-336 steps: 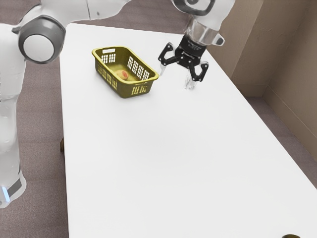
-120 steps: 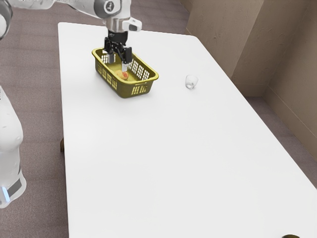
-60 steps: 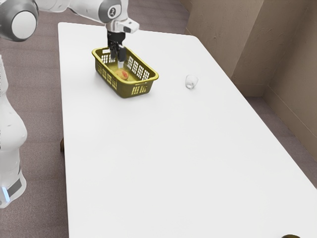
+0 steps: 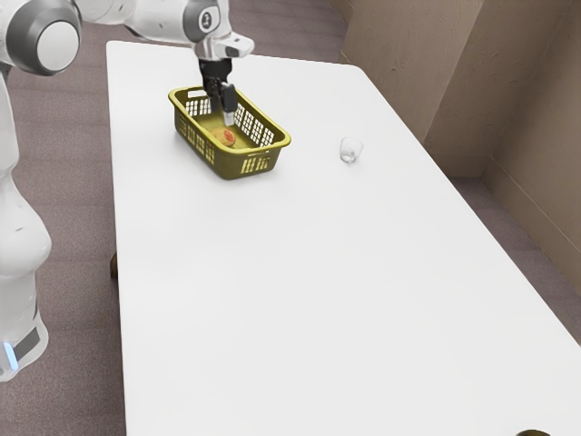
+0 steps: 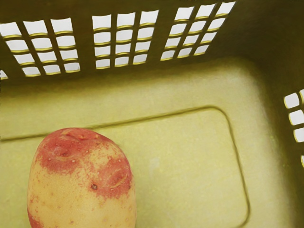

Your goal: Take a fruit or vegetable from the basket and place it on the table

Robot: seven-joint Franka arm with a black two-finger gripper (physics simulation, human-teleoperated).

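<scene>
The potato (image 5: 80,183) lies on the floor of the basket (image 4: 258,153). The gripper (image 4: 223,115) has moved from near the glass (image 4: 350,150) to inside the basket, close to the potato — so reaching looks nearly done and grasping comes next. Whether it's open or closed, I can't tell. The table (image 4: 318,272) offers plenty of room — lifting past the rim seems the tricky part.
</scene>
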